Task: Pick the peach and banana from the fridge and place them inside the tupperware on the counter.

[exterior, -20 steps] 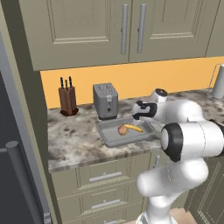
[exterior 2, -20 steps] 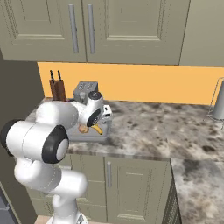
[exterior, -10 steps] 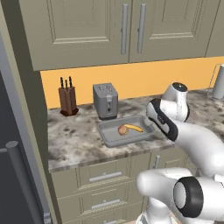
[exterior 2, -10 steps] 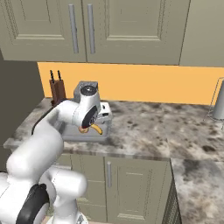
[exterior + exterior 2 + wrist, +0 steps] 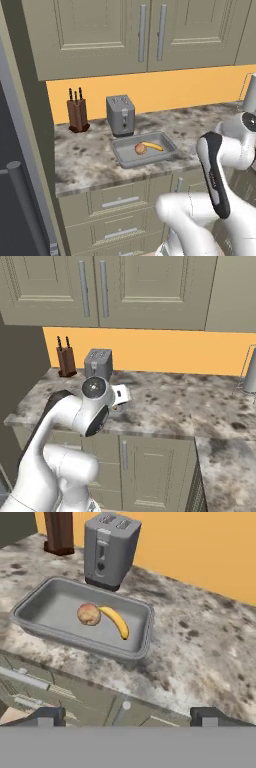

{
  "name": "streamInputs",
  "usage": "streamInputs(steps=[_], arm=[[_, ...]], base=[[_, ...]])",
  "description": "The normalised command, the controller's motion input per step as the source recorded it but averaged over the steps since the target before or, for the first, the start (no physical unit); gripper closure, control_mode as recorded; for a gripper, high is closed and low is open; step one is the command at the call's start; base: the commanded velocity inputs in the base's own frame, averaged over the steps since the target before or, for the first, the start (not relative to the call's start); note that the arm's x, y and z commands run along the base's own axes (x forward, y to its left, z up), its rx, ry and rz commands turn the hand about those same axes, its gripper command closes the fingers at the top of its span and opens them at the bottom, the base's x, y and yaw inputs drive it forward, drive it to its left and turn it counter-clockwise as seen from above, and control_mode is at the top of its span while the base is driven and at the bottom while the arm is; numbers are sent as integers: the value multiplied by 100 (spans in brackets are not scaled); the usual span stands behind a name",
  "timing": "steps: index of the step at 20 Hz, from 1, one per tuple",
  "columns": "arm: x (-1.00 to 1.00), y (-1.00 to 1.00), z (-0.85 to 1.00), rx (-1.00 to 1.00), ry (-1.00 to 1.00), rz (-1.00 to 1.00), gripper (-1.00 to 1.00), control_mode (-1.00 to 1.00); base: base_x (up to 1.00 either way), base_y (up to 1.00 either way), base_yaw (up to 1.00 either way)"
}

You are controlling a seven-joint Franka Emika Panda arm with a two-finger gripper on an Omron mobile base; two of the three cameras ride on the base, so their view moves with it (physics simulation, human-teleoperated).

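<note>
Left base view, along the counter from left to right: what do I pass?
Knife block → toaster → tupperware, holding the peach and then the banana → the robot's white arm at the right edge.
</note>
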Motion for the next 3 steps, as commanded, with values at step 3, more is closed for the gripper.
streamInputs(steps=[3], arm=[[-100,-37,56,1,-21,0,-100,-100]], base=[[0,0,0]])
